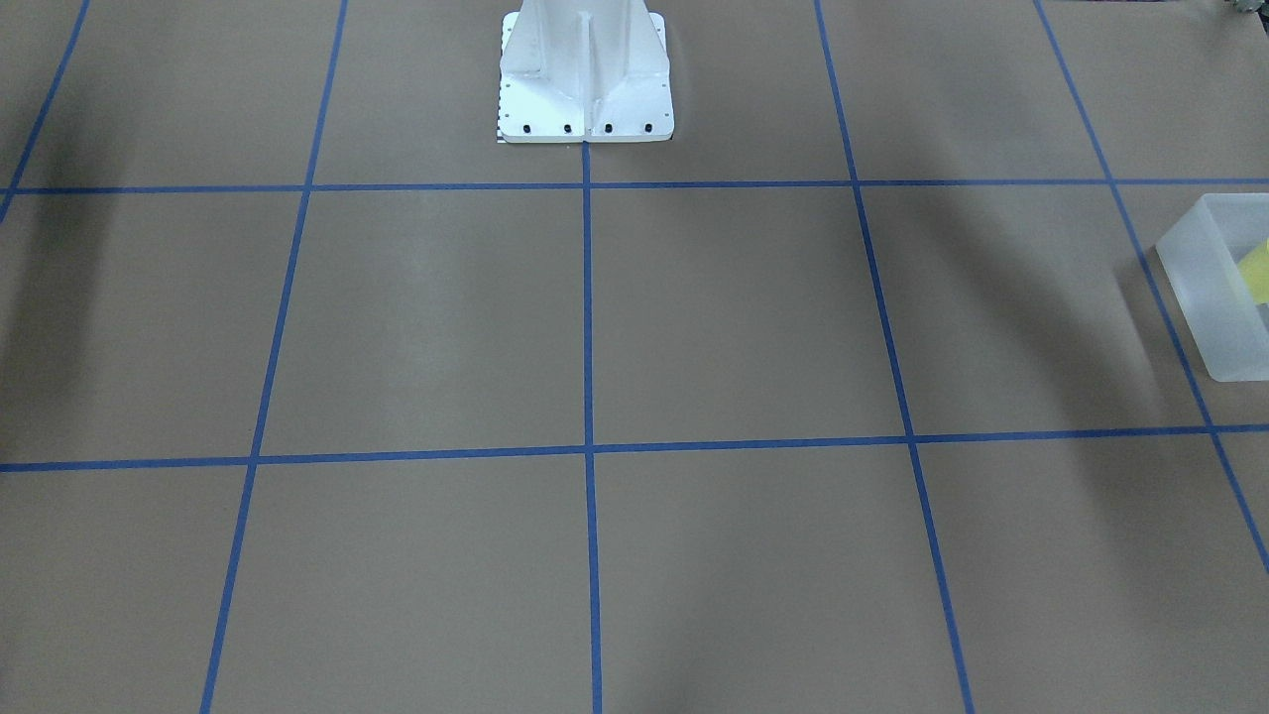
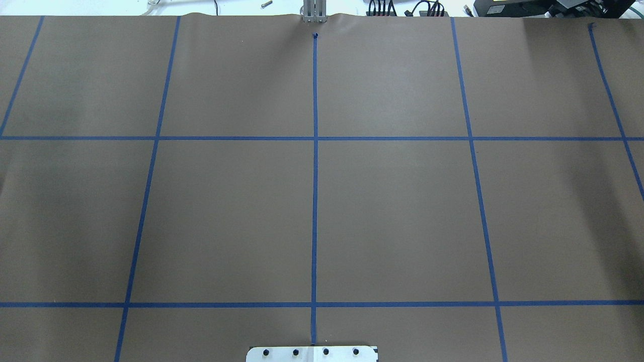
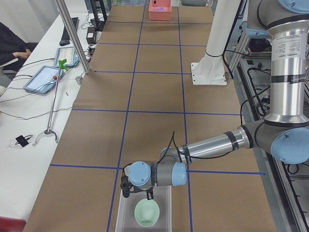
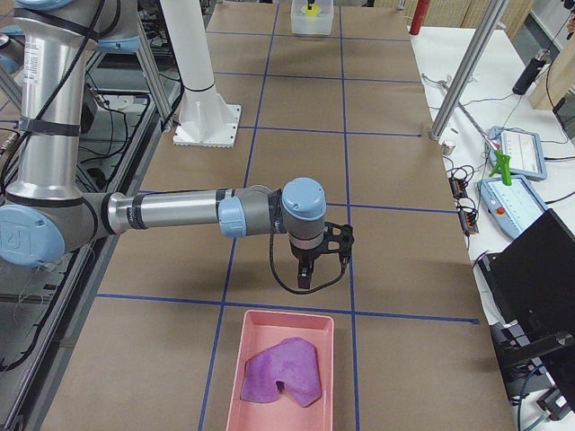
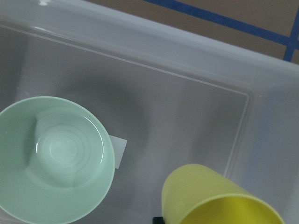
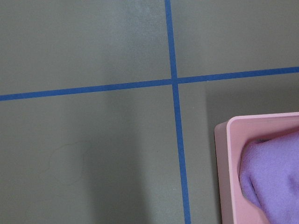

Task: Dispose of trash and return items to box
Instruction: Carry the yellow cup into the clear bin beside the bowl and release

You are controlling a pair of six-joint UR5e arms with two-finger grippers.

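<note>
The left wrist view looks into the box [image 5: 187, 46]. One pale green bowl [image 5: 56, 158] stands upright on its floor, mouth up. One yellow cup [image 5: 210, 196] is beside the bowl and apart from it, tilted: its long axis runs slantwise across that view, with the open mouth toward the lower right and the closed end toward the box's middle. Whether the cup rests on the floor or is gripped cannot be told. From the left end of the table, the left claw [image 3: 138, 192] hangs over the far end of the box, just above the bowl. The wrist hides the cup there, and it is impossible to say how far the claw is spread. The front view catches only one end of the box at its right edge, with a sliver of yellow inside and the white robot base [image 1: 585, 69] at the top. The overhead view shows neither arm nor box, mostly the brown tabletop [image 2: 392, 216] crossed by blue tape lines [image 2: 315, 201]. From the right end of the table, the right claw [image 4: 305, 278] points straight down above the tabletop, near one pink tray [image 4: 287, 323] that holds one purple cloth [image 4: 283, 368]. That claw's spread cannot be judged either. The right wrist view shows only a tape crossing and a corner of that tray.
</note>
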